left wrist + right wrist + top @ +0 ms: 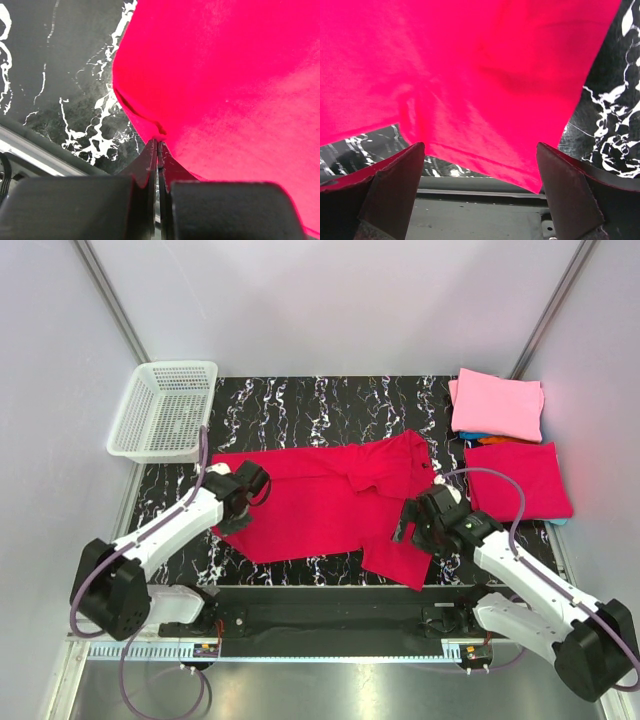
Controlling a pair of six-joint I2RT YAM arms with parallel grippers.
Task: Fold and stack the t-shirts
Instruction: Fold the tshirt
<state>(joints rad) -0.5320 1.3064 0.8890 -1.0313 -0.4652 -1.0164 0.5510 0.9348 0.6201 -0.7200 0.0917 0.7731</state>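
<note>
Closed fingertips of my left gripper [158, 146] pinch an edge of the crimson t-shirt [330, 500], spread across the marbled table [300, 400]. My right gripper [480, 150] gapes wide over its near hem. Grasping for a fold, I judge; next, right jaws must close on cloth.

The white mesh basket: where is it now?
In the top view, the white mesh basket sits at the far left corner of the table, just beyond the left gripper and the spread red t-shirt.
</note>
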